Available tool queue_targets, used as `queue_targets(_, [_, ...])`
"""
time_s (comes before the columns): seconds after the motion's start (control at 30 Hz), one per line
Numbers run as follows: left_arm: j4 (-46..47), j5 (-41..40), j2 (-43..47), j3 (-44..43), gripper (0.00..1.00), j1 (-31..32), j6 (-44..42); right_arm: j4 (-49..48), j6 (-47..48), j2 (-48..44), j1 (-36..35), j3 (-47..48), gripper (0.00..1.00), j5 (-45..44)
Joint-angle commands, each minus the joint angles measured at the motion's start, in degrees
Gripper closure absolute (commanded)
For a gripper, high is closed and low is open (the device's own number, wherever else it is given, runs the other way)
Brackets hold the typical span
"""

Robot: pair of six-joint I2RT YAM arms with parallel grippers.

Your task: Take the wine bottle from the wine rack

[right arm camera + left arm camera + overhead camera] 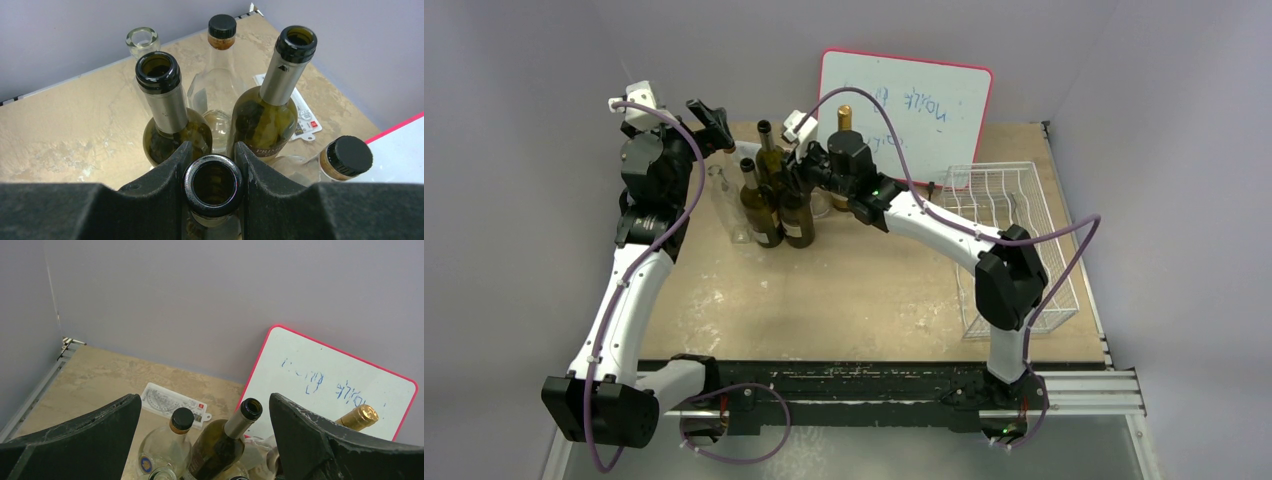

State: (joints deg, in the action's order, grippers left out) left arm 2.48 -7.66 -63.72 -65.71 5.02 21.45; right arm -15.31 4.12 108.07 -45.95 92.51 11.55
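Note:
My right gripper (796, 172) is shut on the neck of a dark green wine bottle (797, 218), which stands upright among other bottles at the back left of the table. In the right wrist view the fingers (165, 195) clamp its open mouth (213, 186) from both sides. The white wire wine rack (1016, 205) lies at the right, far from this bottle; no bottle shows in it, and my right arm hides part of it. My left gripper (714, 122) is open and empty, held above the bottle cluster; its view (205, 399) looks down on the bottle tops.
Around the held bottle stand two more green bottles (170, 115) (280, 85), clear black-capped bottles (221, 30) (347, 157) and a gold-foil bottle (844, 118). A red-framed whiteboard (924, 100) leans on the back wall. A white plastic card (175, 402) lies behind the bottles.

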Motion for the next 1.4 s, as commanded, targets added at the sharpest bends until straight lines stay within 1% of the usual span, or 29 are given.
queue_targets(0.0, [2.4, 1.0, 0.8, -1.7, 0.00, 0.2, 0.3, -8.5, -0.9, -1.2, 0.2, 1.8, 0.96, 0.9])
queue_targets(0.07, [2.4, 1.0, 0.8, -1.7, 0.00, 0.2, 0.3, -8.0, -0.9, -1.2, 0.2, 1.9, 0.89, 0.6])
queue_targets(0.17, [2.4, 0.9, 0.8, -1.7, 0.00, 0.2, 0.3, -7.2, -0.9, -1.3, 0.2, 2.1, 0.75, 0.4])
queue_targets(0.23, [2.4, 1.0, 0.9, -1.7, 0.00, 0.2, 0.2, -6.5, -1.1, -1.5, 0.2, 2.3, 0.65, -0.2])
queue_targets(0.33, [2.4, 0.9, 0.9, -1.7, 0.00, 0.1, 0.3, -5.6, -1.3, -2.6, 0.2, 2.7, 0.43, -1.2])
queue_targets(0.37, [2.4, 0.9, 1.0, -1.7, 0.00, 0.1, 0.2, -5.5, -1.0, -3.3, 0.2, 2.6, 0.37, -2.1])
queue_targets(0.4, [2.4, 0.9, 1.0, -1.7, 0.00, 0.1, 0.2, -5.1, -0.8, -4.2, 0.2, 2.7, 0.32, -2.3])
queue_targets(0.47, [2.3, 0.8, 1.1, -1.7, 0.00, 0.1, 0.1, -3.6, -0.2, -6.1, 0.2, 2.6, 0.26, -2.4])
queue_targets(0.53, [2.3, 0.8, 1.1, -1.7, 0.00, 0.1, 0.1, -1.3, 0.9, -8.3, 0.2, 2.5, 0.23, -2.7])
queue_targets(0.63, [2.3, 0.6, 1.2, -1.6, 0.00, 0.1, 0.0, 2.7, 3.7, -13.3, 0.2, 0.6, 0.21, -2.3])
queue_targets(0.73, [2.4, 0.5, 1.4, -1.7, 0.00, 0.1, 0.0, 7.7, 8.4, -20.0, 0.2, -5.1, 0.21, -2.4])
queue_targets(0.8, [2.3, 0.7, 1.5, -1.7, 0.00, 0.1, 0.0, 11.0, 11.2, -25.1, 0.2, -10.7, 0.20, -5.0])
queue_targets(0.9, [2.4, 0.9, 1.5, -1.7, 0.00, 0.1, 0.2, 17.1, 14.0, -33.7, 0.1, -18.4, 0.18, -11.3])
queue_targets(1.0, [2.3, 0.9, 1.3, -1.7, 0.00, 0.2, 0.2, 25.8, 15.1, -39.6, 0.2, -22.6, 0.18, -15.3])
queue_targets(1.1, [2.4, 1.2, 1.5, -1.8, 0.00, 0.2, 0.4, 32.5, 15.5, -44.7, 0.1, -26.2, 0.13, -18.6])
queue_targets(1.23, [2.5, 1.1, 1.6, -1.6, 0.00, 0.4, 0.4, 37.5, 18.2, -49.2, 0.1, -30.7, 0.12, -21.3])
queue_targets(1.37, [2.5, 0.5, 1.5, -1.4, 0.00, 0.8, 0.0, 38.1, 23.9, -48.4, 0.1, -33.6, 0.10, -25.1])
